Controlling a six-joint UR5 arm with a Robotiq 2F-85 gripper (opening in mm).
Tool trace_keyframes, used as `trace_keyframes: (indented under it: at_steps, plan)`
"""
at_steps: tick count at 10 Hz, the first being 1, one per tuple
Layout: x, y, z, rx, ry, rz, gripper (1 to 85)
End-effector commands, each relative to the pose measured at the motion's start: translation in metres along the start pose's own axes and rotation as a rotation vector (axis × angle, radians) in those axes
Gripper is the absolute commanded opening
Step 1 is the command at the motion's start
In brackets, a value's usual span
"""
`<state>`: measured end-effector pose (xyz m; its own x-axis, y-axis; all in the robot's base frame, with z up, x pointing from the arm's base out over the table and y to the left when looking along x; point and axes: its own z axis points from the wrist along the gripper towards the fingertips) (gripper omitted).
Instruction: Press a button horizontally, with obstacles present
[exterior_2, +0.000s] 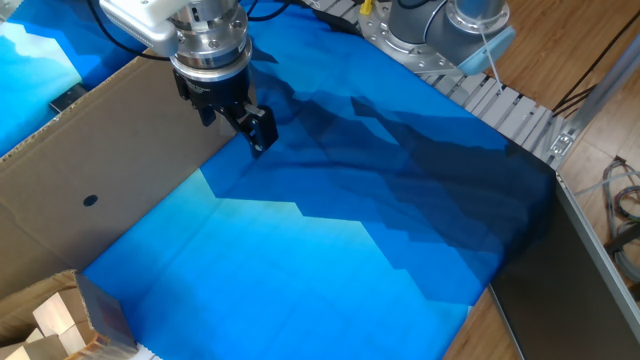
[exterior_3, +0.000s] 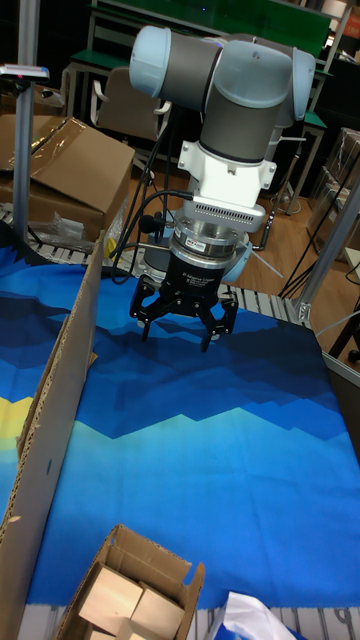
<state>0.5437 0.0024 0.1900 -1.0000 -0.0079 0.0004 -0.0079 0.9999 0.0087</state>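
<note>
Above blue cloth, near upright cardboard panel with 1 dark spot, jaws spread wide apart, holding nothing

No legible text, brand, number or sign in either view. Small pale marking on the black body of the gripper, tall fixed view: too small to read.
</note>
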Motion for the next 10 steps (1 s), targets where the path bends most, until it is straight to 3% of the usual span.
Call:
trace_keyframes:
  at_steps: [1,2,10]
  plan:
    - [0.000,0.002,0.000,0.000,0.000,0.000,84.0]
    - [-0.018,-0.004,0.000,0.025,-0.068,0.105,1.0]
    - [-0.019,-0.004,0.000,0.035,-0.064,0.110,1.0]
